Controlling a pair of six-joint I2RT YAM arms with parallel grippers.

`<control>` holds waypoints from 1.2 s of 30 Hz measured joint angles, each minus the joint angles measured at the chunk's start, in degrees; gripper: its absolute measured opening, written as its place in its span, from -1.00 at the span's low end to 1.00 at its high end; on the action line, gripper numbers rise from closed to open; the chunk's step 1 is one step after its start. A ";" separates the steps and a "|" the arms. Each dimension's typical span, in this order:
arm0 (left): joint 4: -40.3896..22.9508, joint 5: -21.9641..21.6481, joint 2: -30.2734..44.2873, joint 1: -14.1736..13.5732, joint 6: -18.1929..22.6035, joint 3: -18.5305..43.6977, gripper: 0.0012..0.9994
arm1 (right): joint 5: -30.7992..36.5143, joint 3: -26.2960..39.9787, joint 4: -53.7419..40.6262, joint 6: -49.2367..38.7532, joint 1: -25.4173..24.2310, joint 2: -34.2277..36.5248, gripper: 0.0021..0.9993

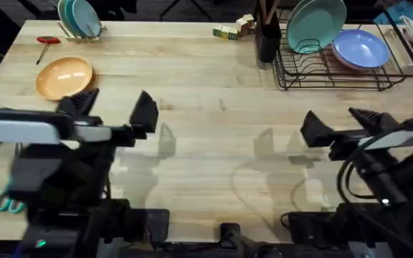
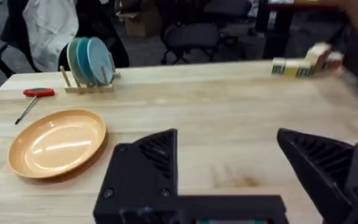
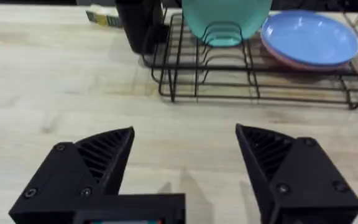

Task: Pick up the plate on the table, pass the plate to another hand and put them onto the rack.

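The orange plate (image 1: 64, 77) lies flat on the table (image 1: 206, 93), far left, just beyond the left gripper (image 1: 113, 109), whose jaws gape wide and empty. Over on the right, the right gripper (image 1: 339, 123) hangs wide open too, holding nothing, facing the rack (image 1: 335, 68) at far right.

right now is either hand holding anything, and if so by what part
Nothing is held. The left hand and the right hand are both open and empty above the table; the orange plate lies untouched on it.
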 joint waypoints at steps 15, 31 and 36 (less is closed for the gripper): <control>-18.18 -0.20 33.69 0.00 -4.98 35.84 0.99 | -0.20 28.51 -5.89 0.00 0.00 29.58 0.99; -41.02 0.15 58.81 0.00 -5.24 65.64 0.99 | -1.14 63.17 -30.56 0.00 0.00 56.53 0.99; -41.94 0.17 59.72 0.00 -5.24 66.81 0.99 | -3.34 64.10 -30.77 0.00 0.00 57.62 0.99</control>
